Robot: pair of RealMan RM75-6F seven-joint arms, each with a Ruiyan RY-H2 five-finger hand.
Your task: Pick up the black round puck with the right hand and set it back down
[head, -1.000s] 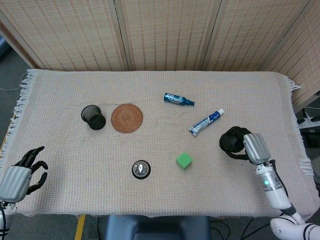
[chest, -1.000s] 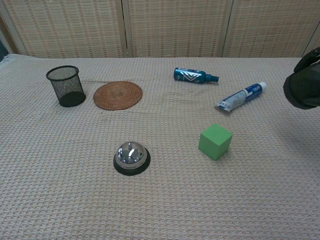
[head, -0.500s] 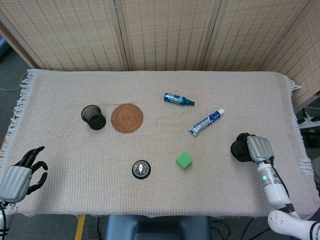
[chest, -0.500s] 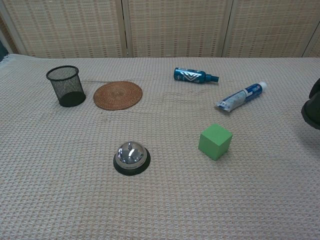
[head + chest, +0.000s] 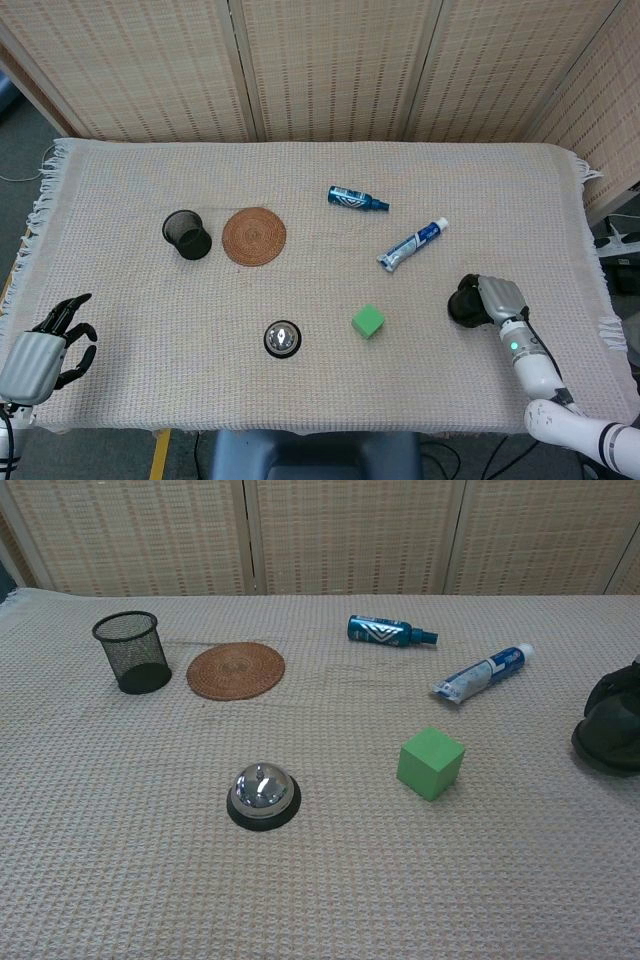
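Observation:
The black round puck [image 5: 462, 303] is at the right side of the table, low against the cloth. My right hand [image 5: 495, 298] wraps it from the right, dark fingers curled over its top. In the chest view the puck [image 5: 606, 750] shows at the right edge with the fingers [image 5: 618, 693] on it; black on black, the exact contact is hard to separate. My left hand [image 5: 42, 345] hovers above the table's front left corner, fingers apart and holding nothing.
A green cube [image 5: 368, 321] lies left of the puck, a toothpaste tube [image 5: 412, 245] beyond it. A blue spray bottle [image 5: 356, 198], a woven coaster [image 5: 254, 236], a mesh cup [image 5: 187, 234] and a call bell [image 5: 283, 338] lie further left. The table's right edge is close.
My right hand carried the puck rightward and toward the front edge, then back left a little and down onto the cloth. The left hand has not moved.

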